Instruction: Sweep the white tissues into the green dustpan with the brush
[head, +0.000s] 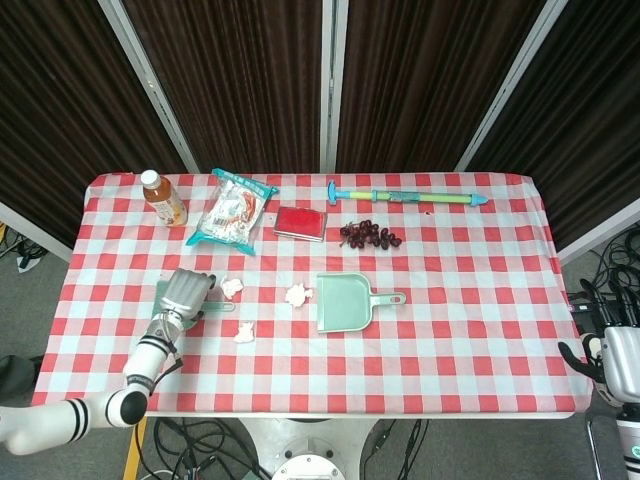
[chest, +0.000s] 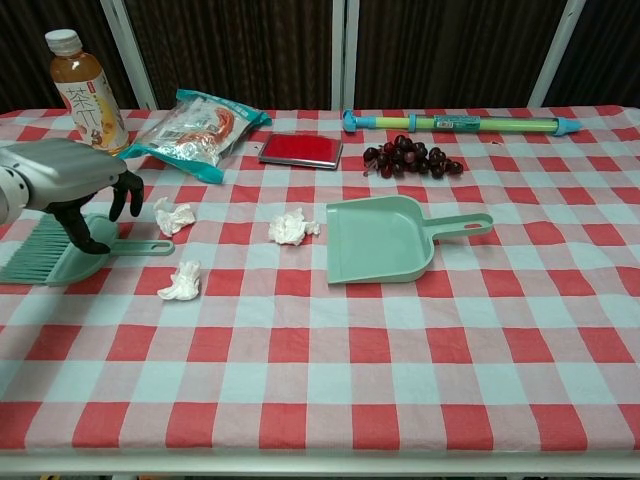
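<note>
Checkered table (chest: 400, 350), brush (chest: 45, 255) partly hidden, left robot hand (chest: 75, 180)

- left hand (chest: 75, 185) over brush (chest: 60, 250), fingers apart, curled down
- three tissues (chest: 172, 216) (chest: 292, 227) (chest: 182, 282) between brush and dustpan (chest: 380, 240)
- bottle (chest: 85, 92), snack bag (chest: 190, 125), grapes (chest: 410, 157) at back

Counted on the worktop: three white tissues (chest: 174, 216) (chest: 292, 227) (chest: 182, 283), one green dustpan (chest: 380, 240), one brush (chest: 50, 251), one tea bottle (chest: 86, 92), one snack bag (chest: 190, 125), one red case (chest: 300, 150), one grape bunch (chest: 410, 157), one water squirter (chest: 460, 123).
</note>
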